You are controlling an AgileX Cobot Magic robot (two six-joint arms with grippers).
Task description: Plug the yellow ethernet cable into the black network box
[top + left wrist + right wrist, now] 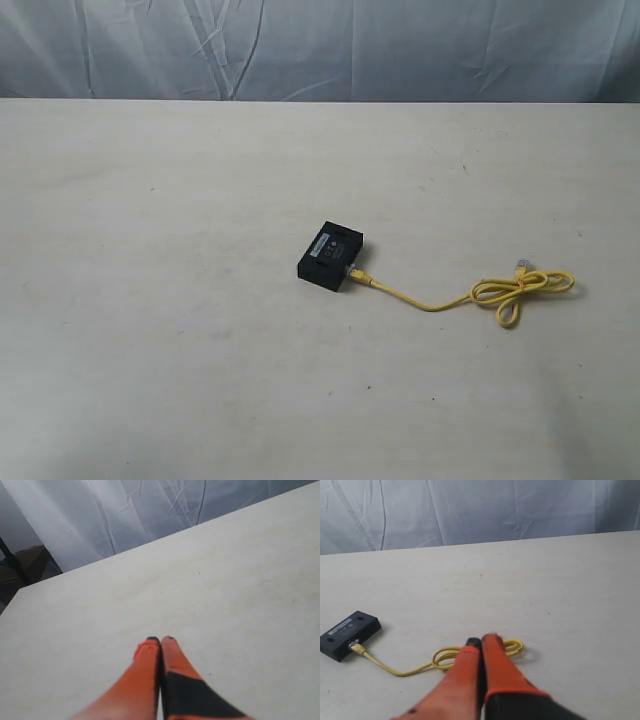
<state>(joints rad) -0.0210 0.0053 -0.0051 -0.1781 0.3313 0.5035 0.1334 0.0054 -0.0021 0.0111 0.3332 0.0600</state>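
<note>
Above the table (570, 580), the right claw (481, 641) was pressed together and held nothing. Just beyond its tips lay the loop of the yellow cable (445, 656), partly hidden behind them. From the loop the cable ran on to the black box (349, 631), and its plug touched the side of the box. The left claw (160, 640) was also pressed together, empty, over the table.

The worktop (150, 350) looks matt, pale and faintly speckled, the box (330, 258) is dull black plastic, the cable (430, 303) has a smooth yellow sheath, and the backdrop (300, 50) is creased cloth.
</note>
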